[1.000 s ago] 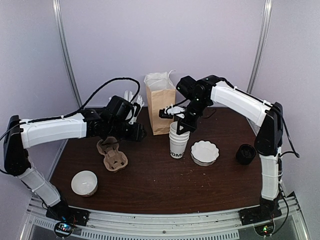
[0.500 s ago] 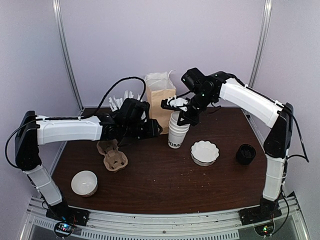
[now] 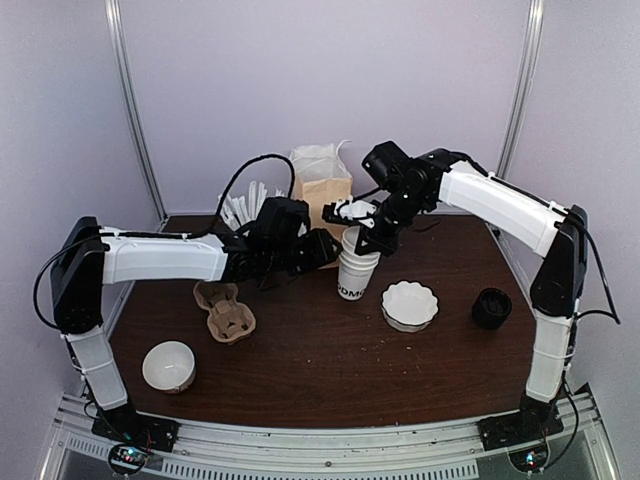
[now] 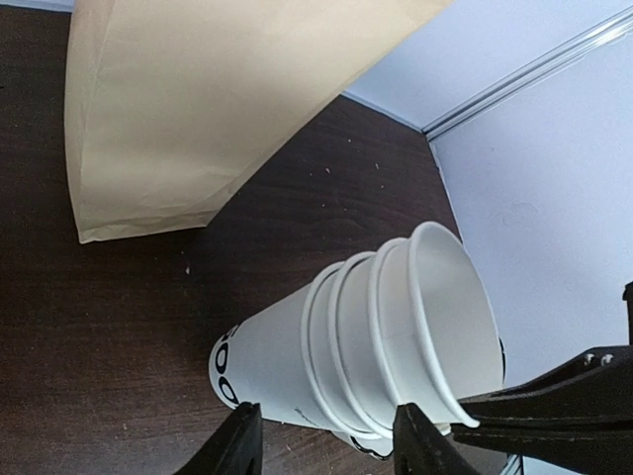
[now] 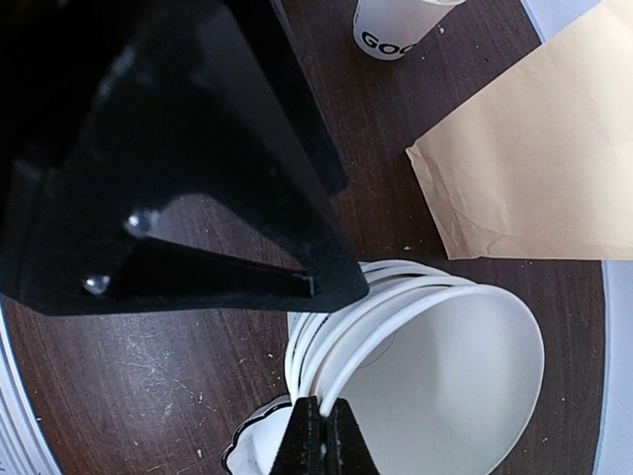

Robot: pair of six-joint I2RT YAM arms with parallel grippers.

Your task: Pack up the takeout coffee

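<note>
The left fingers (image 3: 322, 248) have just come across and stand apart just short of the cup stack (image 3: 353, 275), maybe to steady it while the right fingers (image 5: 318, 435), pinching the top cup (image 5: 445, 386) by its rim, pull. The near bowl (image 3: 168, 349) is empty. The bag (image 3: 322, 200) hides its inside. A printed cup (image 5: 391, 25) beside it, top unseen, may be the coffee.

the right wrist view cuts a lettered cup (image 5: 396, 30) off at its top edge and the paper bag (image 5: 534, 158) at its right edge, and the cup stack (image 5: 435, 366) shows little of its print.
</note>
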